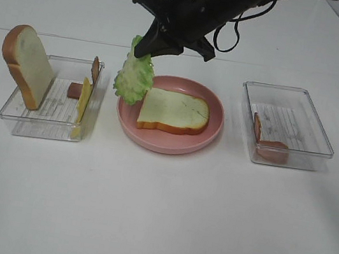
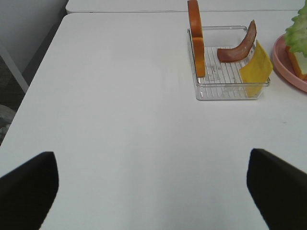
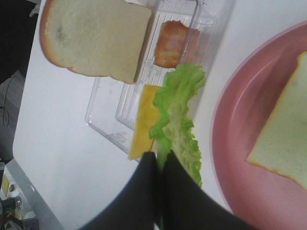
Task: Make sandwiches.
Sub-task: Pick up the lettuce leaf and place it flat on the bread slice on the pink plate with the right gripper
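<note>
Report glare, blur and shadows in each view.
Exterior high: bright, even light, the white table nearly washed out, shadows faint, the right claw a detail-less black mass gripping the lettuce. Left wrist: clear tray sharp, the left claw only two dark, soft-edged blobs. Right wrist: lettuce crisp, claw tips soft.

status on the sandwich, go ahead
Right hand shut on lettuce at plate edge. Left hand open, holding nothing. Bread on plate, bare. Nothing in the way.

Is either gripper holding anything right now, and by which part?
The right gripper pinches the lettuce leaf by its upper edge; the left gripper holds nothing.
</note>
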Controlling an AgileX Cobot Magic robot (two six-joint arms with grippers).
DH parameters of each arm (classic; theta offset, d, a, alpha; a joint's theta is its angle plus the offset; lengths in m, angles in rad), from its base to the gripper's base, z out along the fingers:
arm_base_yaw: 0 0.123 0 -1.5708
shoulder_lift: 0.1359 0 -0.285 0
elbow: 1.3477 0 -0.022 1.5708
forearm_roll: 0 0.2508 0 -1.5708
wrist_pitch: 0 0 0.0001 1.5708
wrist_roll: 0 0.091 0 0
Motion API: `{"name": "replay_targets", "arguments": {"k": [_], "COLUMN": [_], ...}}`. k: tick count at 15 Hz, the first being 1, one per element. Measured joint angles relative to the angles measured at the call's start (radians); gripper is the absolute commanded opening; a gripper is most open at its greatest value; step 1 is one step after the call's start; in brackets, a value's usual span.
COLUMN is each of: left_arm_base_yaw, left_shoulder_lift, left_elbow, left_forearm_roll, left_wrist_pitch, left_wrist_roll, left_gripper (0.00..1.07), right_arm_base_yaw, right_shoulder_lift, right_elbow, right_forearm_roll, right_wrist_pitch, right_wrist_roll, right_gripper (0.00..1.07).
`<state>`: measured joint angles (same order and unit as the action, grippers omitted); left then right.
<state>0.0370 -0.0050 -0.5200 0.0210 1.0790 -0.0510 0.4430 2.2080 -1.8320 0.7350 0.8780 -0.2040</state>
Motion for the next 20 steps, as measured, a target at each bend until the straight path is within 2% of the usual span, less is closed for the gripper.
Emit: {"name": "replay_targets", "arguments": {"k": [4,8,11,14,16,17,18,19,20], "left_arm_base_yaw": [0.000,0.000,0.000,0.000,0.000,0.000,0.000,0.000,0.000], "left_shoulder_lift": [0.000,0.000,0.000,0.000,0.000,0.000,0.000,0.000,0.000], "left_elbow": [0.000,0.000,0.000,0.000,0.000,0.000,0.000,0.000,0.000], "left_forearm_roll": [0.000,0.001,0.001,0.001,0.001,0.001,0.001,0.001,0.001], "left_wrist_pitch": [0.000,0.000,0.000,0.000,0.000,0.000,0.000,0.000,0.000], "left_wrist_roll": [0.000,0.000,0.003,0.003,0.003,0.004,0.004,0.004,0.004], "left_gripper": [1.02,1.02,1.02,1.02,1.02,1.02,1.02,1.02,1.02], "right_arm_base_yaw": [-0.008,-0.044,-0.073,-0.073,-0.073,-0.073,-0.073,-0.073,-0.073], "right_shoulder_lift": [0.057,0.075,0.075,0.075,0.075,0.075,0.075,0.075,0.075], "right_elbow": [0.002,0.002,0.002,0.002,0.002,0.002,0.002,0.002,0.002], "right_forearm_roll": [-0.025,-0.130,-0.260,-0.272,-0.280,-0.291,-0.291,-0.294,-0.297], "right_wrist_pitch": [-0.044,-0.052,-0.056,-0.055,-0.036,-0.029,-0.029,-0.029,-0.029], "right_wrist_roll": [0.000,0.026,0.094,0.106,0.107,0.107,0.107,0.108,0.108], "right_gripper": [0.00,0.00,0.00,0.00,0.12,0.56,0.66,0.87,0.93]}}
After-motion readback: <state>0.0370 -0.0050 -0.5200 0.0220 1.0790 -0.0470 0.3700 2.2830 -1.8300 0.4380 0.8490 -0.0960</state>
